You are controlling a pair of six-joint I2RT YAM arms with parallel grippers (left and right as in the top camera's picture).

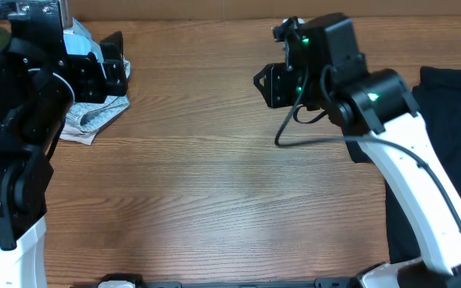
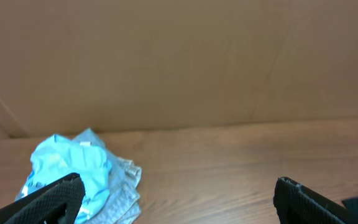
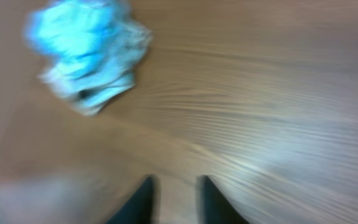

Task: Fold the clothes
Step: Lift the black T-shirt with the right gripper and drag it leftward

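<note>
Black clothes [image 1: 454,112]: lying at the 3 o'clock edge of the wooden table [image 1: 214,184], partly under the right arm.
Left gripper [image 1: 117,64]: at 10 o'clock, fingers spread wide, holding nothing, next to a crumpled pale-blue-and-white cloth [image 1: 94,116].
Right gripper [image 1: 262,83]: at 1 o'clock, fingers slightly parted, nothing between them, over bare wood.

Overhead, we are looking straight down on the wooden table [image 1: 214,184] from well above. Behind the left gripper [image 2: 179,182] we are looking from high up, slanting down across it toward a cardboard wall [image 2: 179,62]. Behind the right gripper [image 3: 177,183] we are looking steeply down, close and blurred. All three views are sharing the crumpled blue-and-white cloth [image 1: 94,116].
</note>
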